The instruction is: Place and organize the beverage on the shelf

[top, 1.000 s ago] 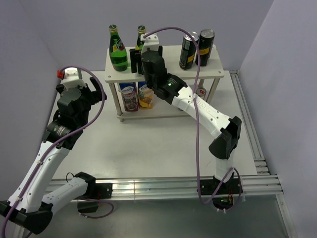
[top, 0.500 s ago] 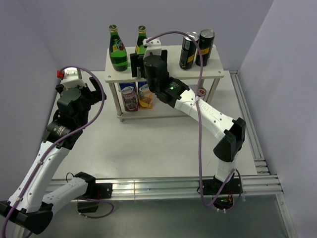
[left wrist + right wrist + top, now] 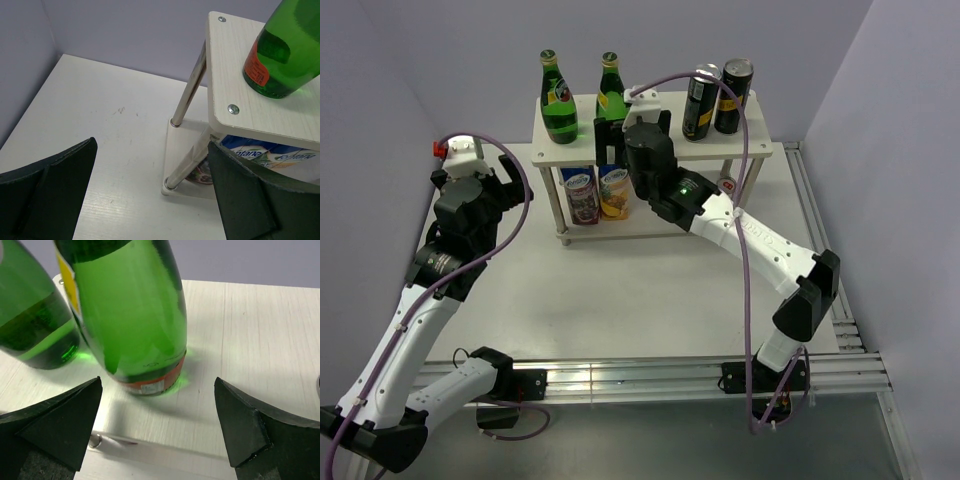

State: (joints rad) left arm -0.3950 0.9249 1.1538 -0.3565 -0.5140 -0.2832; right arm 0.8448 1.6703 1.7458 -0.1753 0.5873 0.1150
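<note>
The shelf (image 3: 755,150) stands at the back of the table. On its top board stand two green bottles (image 3: 557,105) (image 3: 611,95) at the left and two black cans (image 3: 699,105) (image 3: 733,97) at the right. Two slim blue-topped cartons (image 3: 581,196) (image 3: 613,192) stand on the lower tier. My right gripper (image 3: 611,133) is open and empty, just in front of the right bottle (image 3: 130,315), which stands free beyond its fingertips. My left gripper (image 3: 513,188) is open and empty, left of the shelf, facing its left legs (image 3: 190,90).
A small round red-and-white thing (image 3: 728,185) shows behind my right arm by the shelf's right legs. Purple walls close the left, back and right. A metal rail (image 3: 620,372) runs along the near edge and another along the right side (image 3: 825,260).
My right gripper has drawn back toward me and to the right from the right green bottle, which now stands alone on the top board. The left arm has not moved.
</note>
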